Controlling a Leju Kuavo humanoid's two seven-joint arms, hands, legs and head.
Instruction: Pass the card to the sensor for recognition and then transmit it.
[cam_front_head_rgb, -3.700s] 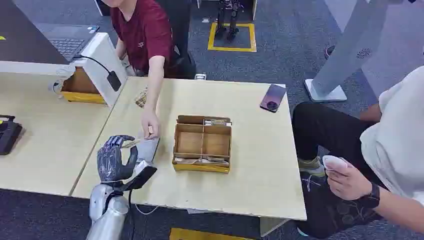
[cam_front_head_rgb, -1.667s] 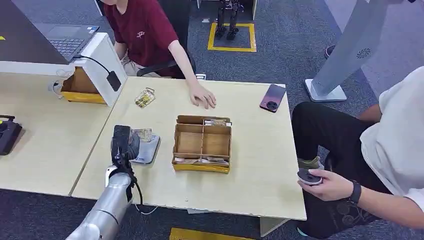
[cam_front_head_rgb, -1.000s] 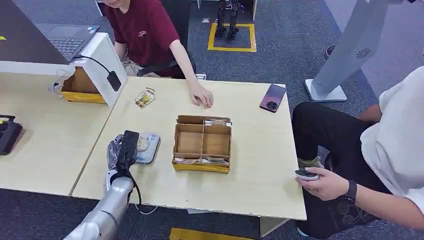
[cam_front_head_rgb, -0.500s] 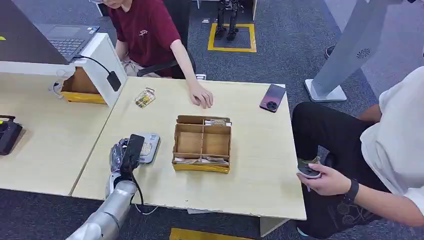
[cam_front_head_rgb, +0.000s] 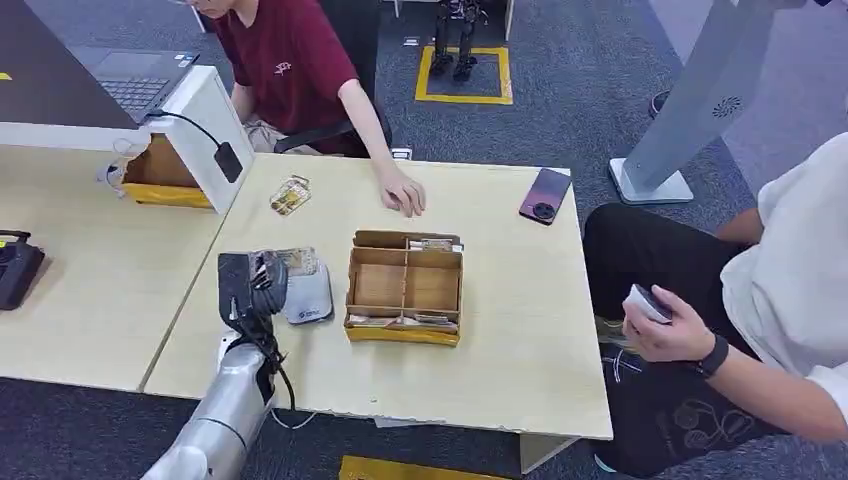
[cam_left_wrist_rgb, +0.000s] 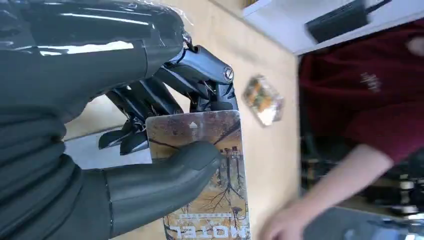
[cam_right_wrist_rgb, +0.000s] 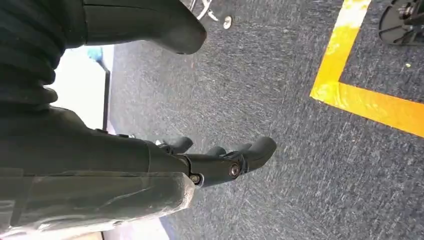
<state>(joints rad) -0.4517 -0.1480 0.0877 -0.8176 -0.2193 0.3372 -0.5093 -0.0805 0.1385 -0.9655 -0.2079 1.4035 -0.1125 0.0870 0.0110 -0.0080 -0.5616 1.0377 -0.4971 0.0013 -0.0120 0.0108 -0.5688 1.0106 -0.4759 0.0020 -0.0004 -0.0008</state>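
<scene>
The left robot hand (cam_left_wrist_rgb: 150, 150) pinches a hotel card (cam_left_wrist_rgb: 210, 170) between thumb and fingers, holding it above the grey sensor pad (cam_front_head_rgb: 310, 297) on the wooden surface (cam_front_head_rgb: 500, 330), just beside a compartmented cardboard box (cam_front_head_rgb: 405, 288). The right robot hand (cam_right_wrist_rgb: 220, 162) hangs over the carpeted floor (cam_right_wrist_rgb: 300, 100), fingers loosely spread, holding nothing.

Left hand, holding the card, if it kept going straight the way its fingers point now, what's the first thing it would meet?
Probably the small clear packet farther along the table. The left hand with the card points that way, though depth is unclear.
</scene>
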